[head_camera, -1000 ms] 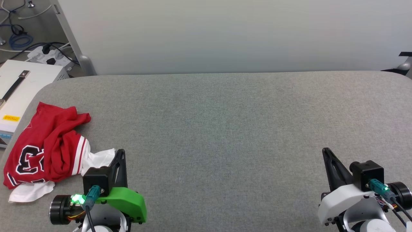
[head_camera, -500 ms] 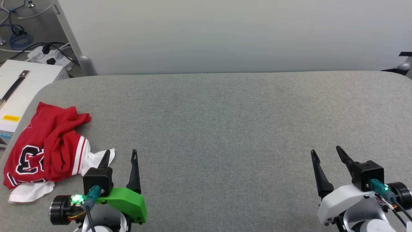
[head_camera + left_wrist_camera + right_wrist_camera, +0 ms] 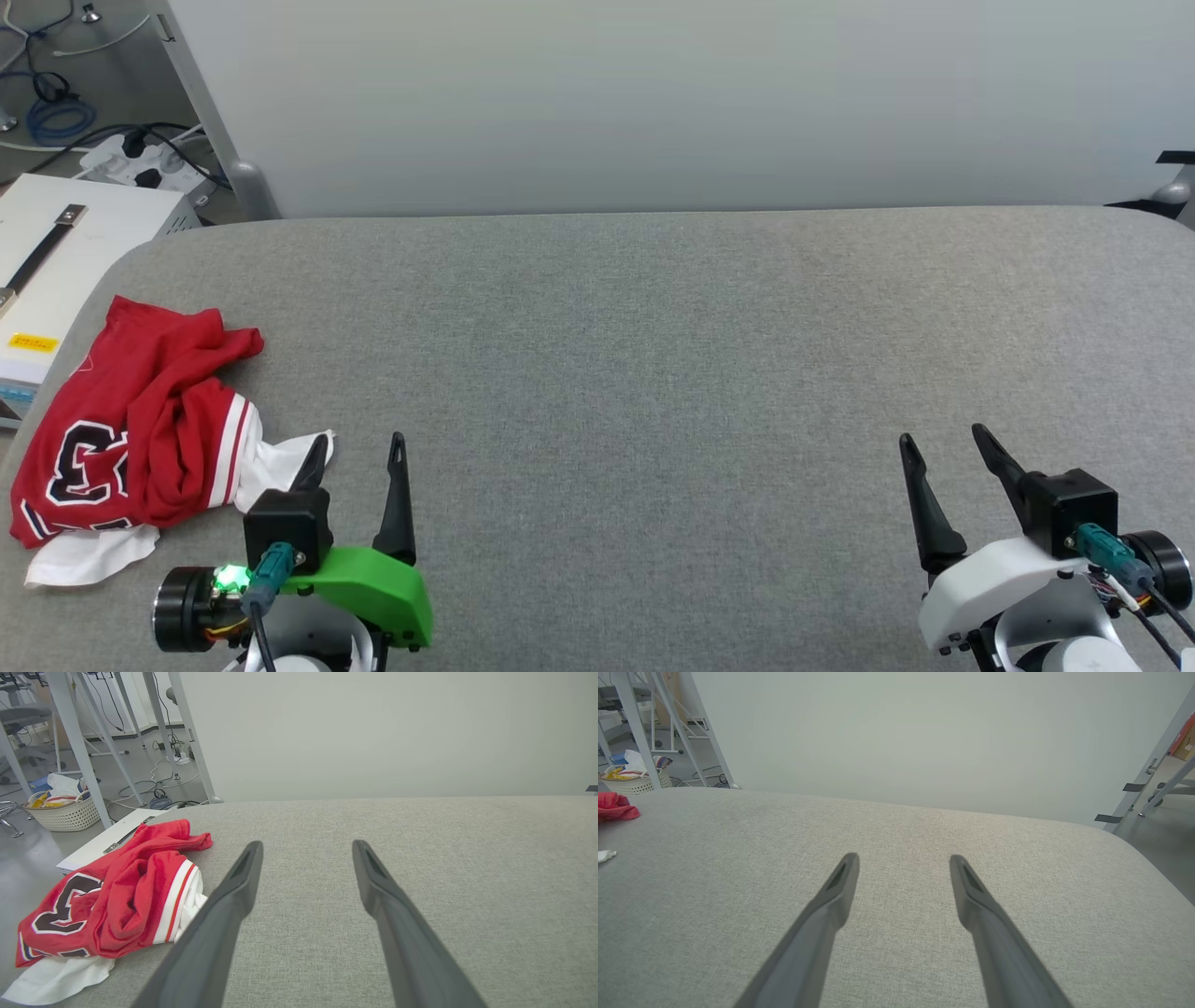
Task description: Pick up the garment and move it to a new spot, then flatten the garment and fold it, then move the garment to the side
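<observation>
**1. Left gripper** [image 3: 360, 439]. Nearest item, on a green-shelled wrist. Its two dark fingers [image 3: 224, 914] were spread wide with nothing between them, pointing forward low over the table. Judged to be opened ready for the first pick-up.

**2. Right gripper** [image 3: 941, 435]. On a white-shelled wrist. Its fingers were likewise spread wide and empty. Judged to be parked over bare cloth until flattening needs a second hold.

**3. The garment** [image 3: 140, 420]. A crumpled red heap with the black number uppermost, striped trim showing and a white sleeve trailing out.
- It lay just outside the left gripper's outer finger, level with the fingertips and a little beyond them.
- Whether the sleeve touched that finger could not be told.
- It was well apart from the right gripper's fingers.
- Bunched at the table's left edge, it was judged to have no room to spread there, so the move comes first.

**4. Grey padded table** [image 3: 607, 327]. It stretched ahead of both pairs of fingertips, bare between them. Judged to be the likely new spot.

**5. White box** [image 3: 65, 243]. It sat beyond the garment, off the table's edge.

**6. Pale wall** [image 3: 653, 93]. Farthest item, straight ahead of the fingertips.
</observation>
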### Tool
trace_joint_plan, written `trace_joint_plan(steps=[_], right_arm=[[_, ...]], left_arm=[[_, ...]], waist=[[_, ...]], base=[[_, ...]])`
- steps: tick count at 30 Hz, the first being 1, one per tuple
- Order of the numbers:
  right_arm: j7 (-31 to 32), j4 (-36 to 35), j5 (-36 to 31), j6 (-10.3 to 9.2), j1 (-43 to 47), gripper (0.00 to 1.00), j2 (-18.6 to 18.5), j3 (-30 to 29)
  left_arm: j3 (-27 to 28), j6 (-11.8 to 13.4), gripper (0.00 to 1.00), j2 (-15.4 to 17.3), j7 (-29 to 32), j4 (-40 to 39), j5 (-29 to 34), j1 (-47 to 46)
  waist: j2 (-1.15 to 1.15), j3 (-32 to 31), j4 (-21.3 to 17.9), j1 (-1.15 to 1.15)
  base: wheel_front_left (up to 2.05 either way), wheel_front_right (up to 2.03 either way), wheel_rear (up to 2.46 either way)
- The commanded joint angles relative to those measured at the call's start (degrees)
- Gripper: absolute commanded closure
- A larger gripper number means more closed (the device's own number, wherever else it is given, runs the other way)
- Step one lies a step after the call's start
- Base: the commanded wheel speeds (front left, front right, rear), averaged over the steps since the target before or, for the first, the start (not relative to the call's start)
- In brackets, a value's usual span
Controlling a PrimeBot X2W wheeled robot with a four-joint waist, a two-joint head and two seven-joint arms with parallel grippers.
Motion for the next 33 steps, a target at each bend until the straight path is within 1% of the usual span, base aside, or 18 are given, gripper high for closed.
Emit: trace_joint_plan(steps=[1, 33], right_arm=[[-0.66, 0.19, 0.87, -0.01, -0.52, 0.0, -0.02, 0.12], [-3.91, -0.77, 4.78, -0.02, -1.01, 0.0, -0.03, 0.31]], left_arm=[[-0.17, -0.41, 0.0, -0.04, -0.78, 0.09, -0.5, -0.69], [-1.53, -1.33, 0.0, -0.12, -4.56, 2.64, -3.44, -2.48]], waist=[[0.0, 0.04, -0.04, 0.0], [0.0, 0.62, 0.02, 0.0]], base=[[0.0, 0.0, 0.0], [0.0, 0.0, 0.0]])
